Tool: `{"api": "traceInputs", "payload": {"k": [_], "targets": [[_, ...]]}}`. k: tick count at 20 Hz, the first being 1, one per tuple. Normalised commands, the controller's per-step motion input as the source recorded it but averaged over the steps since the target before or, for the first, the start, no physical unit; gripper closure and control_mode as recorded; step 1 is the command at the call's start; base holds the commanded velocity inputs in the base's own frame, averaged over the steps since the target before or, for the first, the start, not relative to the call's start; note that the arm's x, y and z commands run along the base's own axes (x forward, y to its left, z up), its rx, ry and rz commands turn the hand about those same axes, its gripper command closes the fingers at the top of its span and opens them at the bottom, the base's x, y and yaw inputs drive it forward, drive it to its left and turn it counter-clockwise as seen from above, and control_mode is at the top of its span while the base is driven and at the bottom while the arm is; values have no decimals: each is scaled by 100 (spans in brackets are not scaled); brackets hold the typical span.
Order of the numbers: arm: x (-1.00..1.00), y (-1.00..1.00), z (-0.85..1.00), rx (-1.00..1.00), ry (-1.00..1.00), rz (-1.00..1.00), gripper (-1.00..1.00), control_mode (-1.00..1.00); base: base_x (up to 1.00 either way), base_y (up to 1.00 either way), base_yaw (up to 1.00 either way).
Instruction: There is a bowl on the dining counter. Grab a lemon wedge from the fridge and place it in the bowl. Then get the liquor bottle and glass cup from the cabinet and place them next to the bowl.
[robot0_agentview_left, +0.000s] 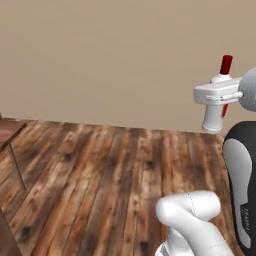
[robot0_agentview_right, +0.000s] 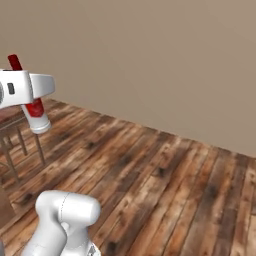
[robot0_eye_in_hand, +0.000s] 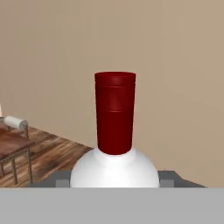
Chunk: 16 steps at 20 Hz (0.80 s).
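Note:
The liquor bottle (robot0_agentview_left: 214, 119) is a white bottle with a red cap and a red label, and it hangs in the air well above the floor. My gripper (robot0_agentview_left: 220, 95) is shut on its upper body, just below the neck. In the right base view the liquor bottle (robot0_agentview_right: 37, 114) leans a little in the gripper (robot0_agentview_right: 27, 89) at the far left. In the hand view the red cap and white shoulder of the liquor bottle (robot0_eye_in_hand: 115, 114) rise between the grey fingertips (robot0_eye_in_hand: 168, 178) of the gripper (robot0_eye_in_hand: 114, 180).
Brown plank floor (robot0_agentview_left: 110, 170) spreads below, with a plain beige wall (robot0_agentview_right: 160, 60) behind it. A dark wooden seat on thin metal legs (robot0_agentview_left: 11, 145) stands at the left, seen as the seat (robot0_agentview_right: 17, 132) and the seat (robot0_eye_in_hand: 13, 146) in the other views.

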Motion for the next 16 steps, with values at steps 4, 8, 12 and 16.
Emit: {"api": "traceInputs", "payload": {"k": [4,8,12,16], "targets": [[0,0,0,0,0,0,100,100,76,-90,42],[0,0,0,0,0,0,100,100,75,-83,44],[0,0,0,0,0,0,100,100,77,-69,49],[0,0,0,0,0,0,100,100,81,-62,52]]}}
